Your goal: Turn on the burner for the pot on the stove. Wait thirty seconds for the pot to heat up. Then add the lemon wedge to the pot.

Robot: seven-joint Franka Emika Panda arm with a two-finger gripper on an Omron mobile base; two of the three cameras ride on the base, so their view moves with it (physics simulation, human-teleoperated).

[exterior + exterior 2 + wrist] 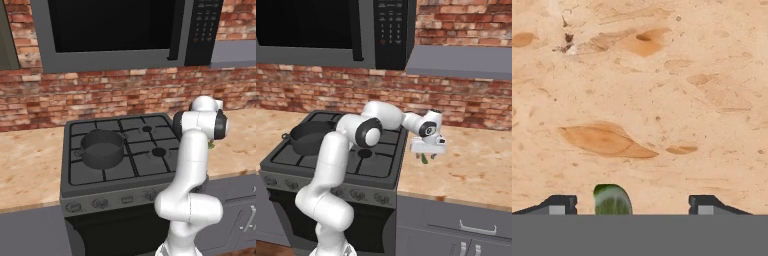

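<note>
The squat dark grey pot [102, 147] [308, 136] sits on the front left burner of the stove [125, 199] [376, 167]. My gripper [426, 157] [633, 205] points down over the wooden counter just right of the stove. Its fingers [562, 204] stand wide apart, so it is open. A small green lemon wedge [612, 200] [424, 159] [211, 145] lies between them, closer to the left finger, with a clear gap to the right one. Whether the left finger touches it I cannot tell.
A dark microwave [115, 30] [331, 30] hangs above the stove against the brick wall. A row of round knobs [100, 203] [374, 199] lines the stove's front panel. The wooden counter [471, 170] [662, 100] stretches right of the gripper.
</note>
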